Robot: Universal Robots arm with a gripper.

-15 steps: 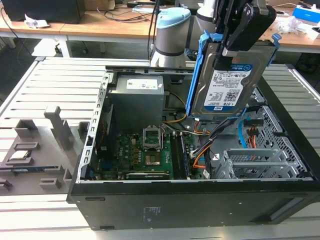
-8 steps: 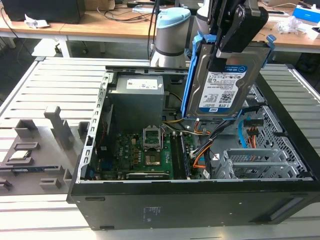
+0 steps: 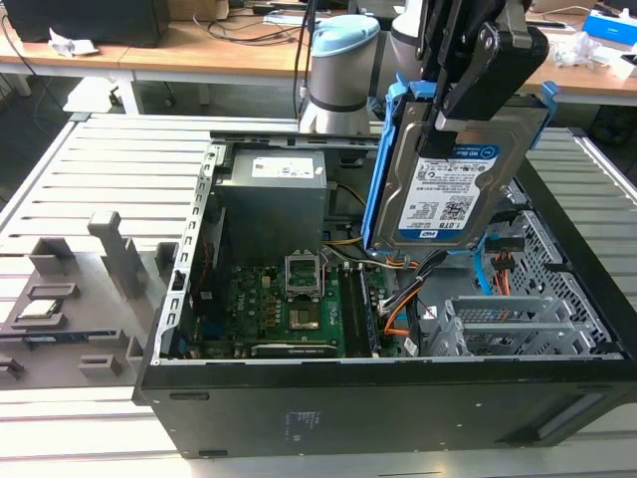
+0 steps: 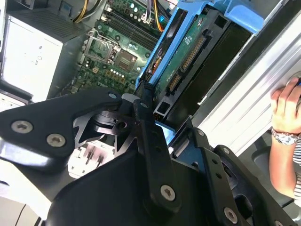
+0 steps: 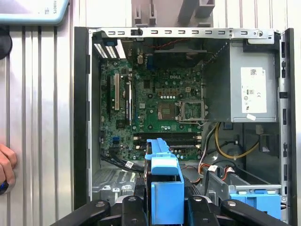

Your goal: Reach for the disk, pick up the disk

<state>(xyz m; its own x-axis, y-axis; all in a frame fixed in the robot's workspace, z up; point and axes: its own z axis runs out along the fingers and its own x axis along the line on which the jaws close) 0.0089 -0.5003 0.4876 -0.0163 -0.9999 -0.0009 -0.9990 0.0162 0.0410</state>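
Jaws: your gripper was closed on the upper edge of the disk, its black fingers pinching the blue frame.
Disk position: it hung upright, clear of the computer case, above the drive bays near the case's edge at the exterior view's right.
Handling: you should judge it stiff, fairly heavy and shock-sensitive, with smooth metal faces.
Hold point: the frame edges suited your grip, away from the circuit board.
Nearby: a person's hand rested beside the case.
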